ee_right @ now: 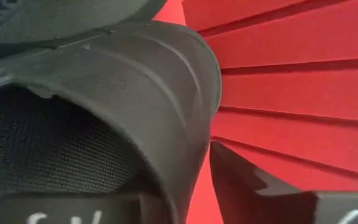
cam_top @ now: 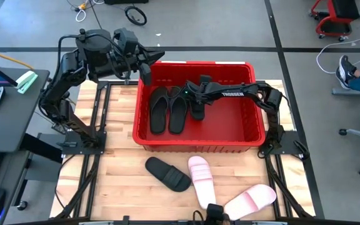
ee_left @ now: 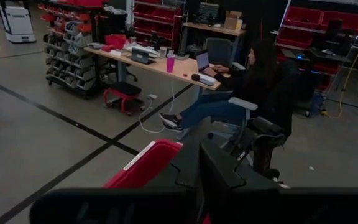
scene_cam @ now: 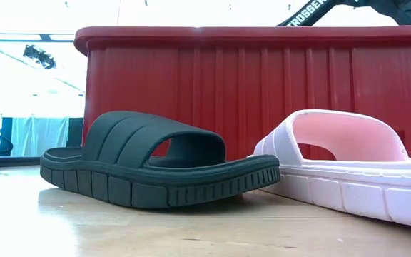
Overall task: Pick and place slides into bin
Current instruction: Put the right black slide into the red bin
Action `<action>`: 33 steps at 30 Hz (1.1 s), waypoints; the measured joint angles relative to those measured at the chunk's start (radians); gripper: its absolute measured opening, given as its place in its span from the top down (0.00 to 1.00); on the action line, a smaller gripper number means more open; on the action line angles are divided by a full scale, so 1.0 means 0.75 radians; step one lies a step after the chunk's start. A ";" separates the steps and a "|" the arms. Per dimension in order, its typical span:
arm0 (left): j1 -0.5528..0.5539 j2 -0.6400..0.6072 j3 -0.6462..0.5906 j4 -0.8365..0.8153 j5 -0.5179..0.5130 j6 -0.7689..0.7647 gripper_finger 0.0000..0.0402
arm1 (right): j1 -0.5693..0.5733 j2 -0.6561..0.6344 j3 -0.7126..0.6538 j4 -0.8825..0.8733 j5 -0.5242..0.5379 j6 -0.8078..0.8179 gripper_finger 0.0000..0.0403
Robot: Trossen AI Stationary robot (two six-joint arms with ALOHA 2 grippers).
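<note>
Right now my right gripper (cam_top: 197, 105) is down inside the bin (cam_top: 195, 141), near its middle, clenched on a black slide (cam_top: 196, 107) that it holds against the red floor. From my right wrist that slide's wide strap (ee_right: 135, 93) fills most of the view, with one finger (ee_right: 241, 186) beside it and the bin's ribbed red wall behind.

Just beside the held slide, toward my left arm, two black flip-flops (cam_top: 167, 109) lie side by side on the bin floor, touching each other.

On the table (cam_top: 117, 162) in front of the bin are three more: a black slide (cam_top: 167, 173) lying at an angle near the bin's front wall, and two pink slides (cam_top: 202, 181) (cam_top: 250, 201) beside it. From table height the black one (scene_cam: 155, 168) and a pink one (scene_cam: 348, 168) stand close together with the red wall right behind them.

My left gripper (cam_top: 147, 65) waits in the air by the bin's far left corner; I cannot tell whether it is released or clenched. Its wrist looks out over the bin's rim (ee_left: 145, 165) into the room, where a person (ee_left: 241, 93) sits at a desk.
</note>
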 joint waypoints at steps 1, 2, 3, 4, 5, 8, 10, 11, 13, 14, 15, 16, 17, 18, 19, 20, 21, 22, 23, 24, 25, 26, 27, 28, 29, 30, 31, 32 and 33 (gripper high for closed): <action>0.000 0.000 0.000 -0.001 0.000 0.000 0.95 | -0.001 0.000 0.000 -0.001 0.000 -0.005 0.78; 0.000 0.000 0.000 -0.001 0.000 0.000 0.95 | -0.001 -0.001 0.000 -0.001 -0.004 -0.013 0.81; 0.000 0.000 0.000 -0.001 0.000 0.000 0.95 | -0.001 -0.001 0.000 -0.002 -0.009 -0.013 0.84; 0.000 0.000 0.000 0.000 0.000 0.000 0.95 | -0.001 -0.001 0.000 -0.002 -0.014 -0.011 0.88; 0.000 0.000 0.000 -0.001 0.000 0.000 0.95 | -0.001 -0.004 0.000 -0.012 -0.017 -0.011 0.92; 0.000 0.000 0.000 -0.001 0.000 0.000 0.97 | 0.007 -0.019 0.000 -0.071 -0.011 -0.011 0.97; 0.000 0.000 0.000 -0.001 0.000 0.000 0.98 | 0.015 -0.028 -0.001 -0.099 0.022 0.012 0.94; 0.000 0.000 0.000 -0.001 0.000 0.000 0.98 | 0.020 -0.035 -0.001 -0.106 0.039 0.015 0.94; 0.000 0.000 0.000 -0.004 0.000 0.000 0.98 | 0.027 -0.052 -0.001 -0.094 0.043 0.015 0.93; -0.001 0.000 0.000 -0.005 0.000 0.000 0.98 | 0.027 -0.061 -0.001 -0.070 0.025 0.014 0.94; 0.000 0.000 0.000 -0.004 0.000 0.000 0.97 | 0.024 -0.063 -0.001 -0.044 -0.003 0.011 0.96; 0.000 0.000 0.000 -0.004 0.000 0.000 0.96 | 0.021 -0.063 -0.001 -0.021 -0.028 0.010 0.97; 0.000 0.000 0.000 -0.004 0.000 0.000 0.96 | 0.018 -0.063 -0.001 -0.006 -0.040 0.009 0.97; 0.000 0.000 0.000 -0.004 0.000 0.000 0.95 | 0.015 -0.060 -0.001 -0.003 -0.042 0.001 0.98; 0.000 0.000 0.000 -0.005 0.000 0.000 0.95 | 0.013 -0.053 -0.001 -0.004 -0.039 -0.012 0.97; 0.000 0.000 0.000 -0.004 0.000 -0.001 0.94 | 0.008 -0.051 -0.001 -0.010 -0.038 -0.020 0.97; -0.001 0.000 0.000 -0.004 0.000 -0.003 0.94 | 0.003 -0.048 -0.002 -0.018 -0.040 -0.019 0.96; 0.000 0.000 0.000 -0.004 0.000 -0.011 0.94 | 0.001 -0.044 -0.005 -0.018 -0.045 -0.018 0.95; 0.000 0.000 0.000 -0.006 0.000 -0.025 0.94 | -0.003 -0.043 -0.006 -0.018 -0.046 -0.017 0.94; 0.000 0.000 0.000 -0.009 0.000 -0.027 0.94 | -0.005 -0.043 -0.006 -0.017 -0.044 -0.016 0.94; 0.000 0.000 0.000 -0.011 0.000 -0.026 0.95 | -0.007 -0.043 -0.006 -0.017 -0.041 -0.016 0.94; 0.000 0.000 0.000 -0.010 0.000 -0.026 0.95 | -0.010 -0.043 -0.006 -0.018 -0.043 -0.016 0.94; 0.000 0.000 0.000 -0.011 0.000 -0.027 0.96 | -0.012 -0.042 -0.006 -0.018 -0.046 -0.016 0.94; -0.001 0.000 0.000 -0.012 0.000 -0.027 0.96 | -0.013 -0.042 -0.006 -0.019 -0.048 -0.015 0.94; -0.002 0.000 0.000 -0.014 0.000 -0.027 0.97 | -0.012 -0.042 -0.006 -0.019 -0.047 -0.015 0.94; -0.003 0.000 0.000 -0.020 0.000 -0.027 0.97 | -0.012 -0.042 -0.006 -0.019 -0.046 -0.015 0.94; -0.003 0.000 0.000 -0.024 0.000 -0.027 0.97 | -0.012 -0.041 -0.006 -0.021 -0.052 -0.015 0.93; -0.003 0.000 0.000 -0.028 0.000 -0.027 0.98 | -0.013 -0.041 -0.006 -0.024 -0.066 -0.014 0.92; -0.004 0.000 0.000 -0.033 0.000 -0.027 0.98 | -0.013 -0.041 -0.006 -0.028 -0.079 -0.009 0.91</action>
